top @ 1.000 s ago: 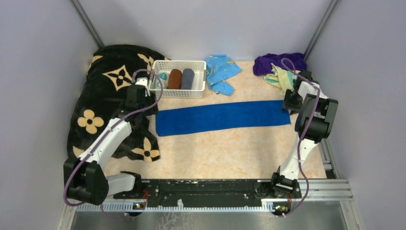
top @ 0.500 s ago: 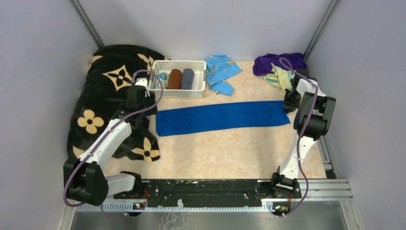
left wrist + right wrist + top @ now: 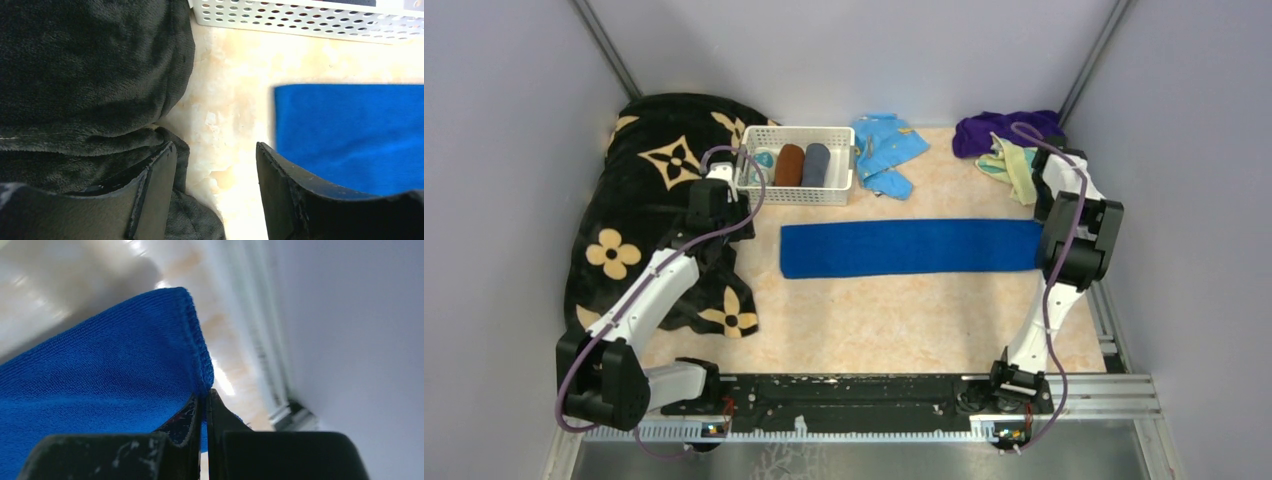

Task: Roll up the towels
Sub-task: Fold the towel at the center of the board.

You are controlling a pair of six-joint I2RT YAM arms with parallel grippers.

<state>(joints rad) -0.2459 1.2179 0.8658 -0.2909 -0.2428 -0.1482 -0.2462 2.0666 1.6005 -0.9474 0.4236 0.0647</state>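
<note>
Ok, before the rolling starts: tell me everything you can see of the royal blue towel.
The royal blue cloth towel lies unrolled and flat, a long narrow strip running left to right across the beige marbled tabletop. Its fabric looks soft and finely woven, with a stitched hem. The right arm's jaws are shut on the hemmed edge of its right end. Its left end lies free, apart from the black flowered blanket and the white perforated basket.

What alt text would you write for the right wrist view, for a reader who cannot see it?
The right hand is shut on the hemmed edge of the royal blue towel. Behind it are the pale table and a grey wall, blurred.
</note>
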